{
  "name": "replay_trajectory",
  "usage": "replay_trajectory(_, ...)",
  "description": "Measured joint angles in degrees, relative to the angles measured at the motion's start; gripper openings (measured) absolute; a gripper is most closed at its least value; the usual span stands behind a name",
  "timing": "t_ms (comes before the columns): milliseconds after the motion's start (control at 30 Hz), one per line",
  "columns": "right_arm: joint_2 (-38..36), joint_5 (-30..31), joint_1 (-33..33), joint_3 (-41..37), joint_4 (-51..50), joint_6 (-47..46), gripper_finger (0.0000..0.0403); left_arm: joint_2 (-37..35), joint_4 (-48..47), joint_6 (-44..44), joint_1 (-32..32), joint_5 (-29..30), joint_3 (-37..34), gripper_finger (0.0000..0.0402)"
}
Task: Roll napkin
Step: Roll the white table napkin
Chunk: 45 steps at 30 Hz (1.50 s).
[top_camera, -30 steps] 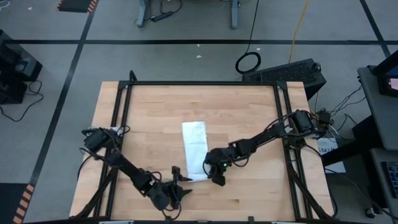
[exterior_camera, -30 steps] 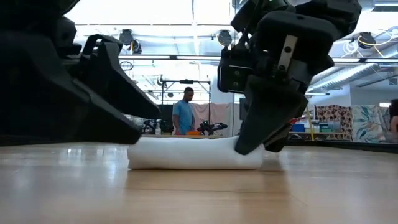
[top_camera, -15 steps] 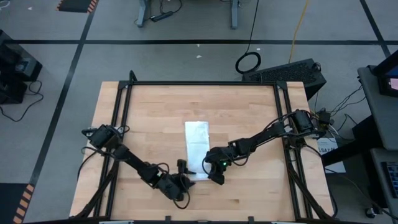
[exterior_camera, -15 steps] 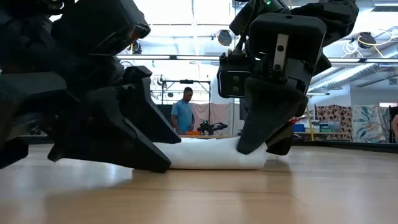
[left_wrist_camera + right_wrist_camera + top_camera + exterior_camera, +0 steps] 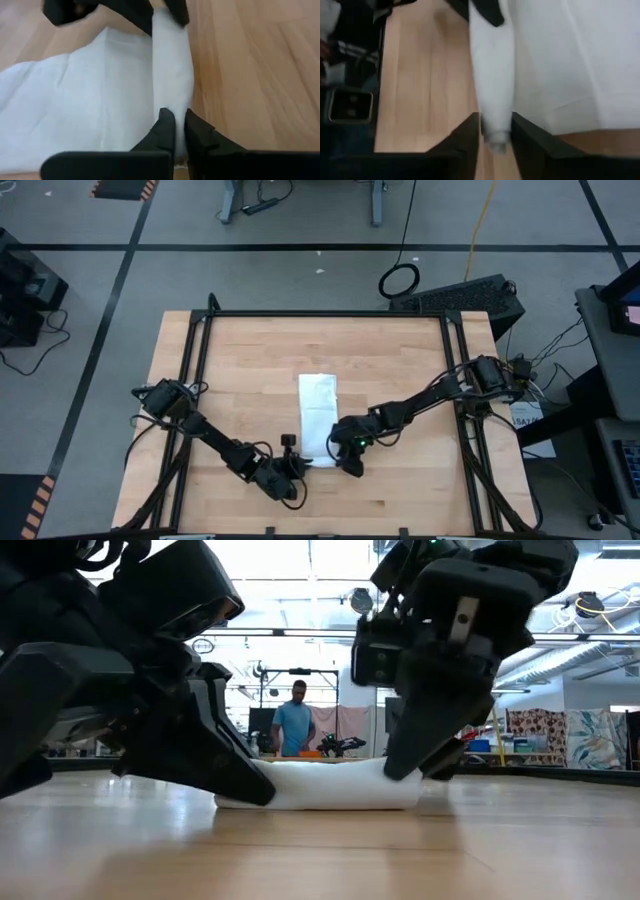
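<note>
Napkin (image 5: 318,416) is laid on the wooden table (image 5: 240,360) roughly mid-table, as a long white strip. The end nearest the front edge of the table is rolled into a low tube; the rest of the napkin is flat behind the roll.

Left gripper (image 5: 296,467) is set at the roll's left end. In the left wrist view its fingers (image 5: 167,131) are seen pinched together on the end of the rolled cloth, with only a thin sliver of white between them. Grip on the napkin is read as closed.

Right gripper (image 5: 340,457) is set at the roll's right end. In the right wrist view the roll's tip is seen between the two fingers (image 5: 467,137), with a narrow gap visible on each side of the cloth. The fingers are parted around the roll end; actual contact cannot be told.

In the low view the roll (image 5: 330,785) is seen lying on the tabletop between both grippers, left gripper (image 5: 235,775) down at table level, right gripper (image 5: 425,755) just above the roll's end.

Beyond the table, a person (image 5: 295,725) is seen standing in the room, well apart from the napkin.
</note>
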<state>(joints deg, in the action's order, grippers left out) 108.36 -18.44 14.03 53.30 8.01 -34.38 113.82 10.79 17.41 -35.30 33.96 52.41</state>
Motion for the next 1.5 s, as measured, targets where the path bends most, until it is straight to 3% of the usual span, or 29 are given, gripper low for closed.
replay_trajectory(167, -3.39, 1.77, 2.82, -0.11, -1.08, 12.11, 0.0182, -0.56, -0.55, 2.09, -1.14, -0.66, -0.14, 0.0021)
replay_trajectory(300, -4.14, 12.71, 8.61, -0.09, -0.72, 21.27, 0.0223, -2.00, -1.12, 5.78, -1.63, -4.44, -0.25, 0.0019)
replay_trajectory(500, -3.35, 34.41, 17.37, -0.02, 2.42, 28.77, 0.0234, -2.62, -0.64, 11.82, -0.70, -12.50, -0.18, 0.0018)
replay_trajectory(633, -3.37, 40.69, 20.84, 0.02, 5.76, 31.55, 0.0219, -2.69, -0.13, 14.87, 1.29, -18.36, -0.16, 0.0017)
replay_trajectory(933, 2.01, 41.24, 21.70, 0.07, 8.06, 31.47, 0.0198, -2.60, 0.20, 19.68, 4.40, -26.97, -0.18, 0.0017)
replay_trajectory(1233, 5.00, 45.88, 21.58, 0.07, 11.51, 32.47, 0.0211, -2.56, -0.17, 25.20, 5.01, -29.42, -0.20, 0.0022)
replay_trajectory(1500, 5.00, 40.59, 19.73, 0.07, 10.47, 27.68, 0.0146, -2.54, -0.17, 26.88, 5.28, -29.44, -0.22, 0.0025)
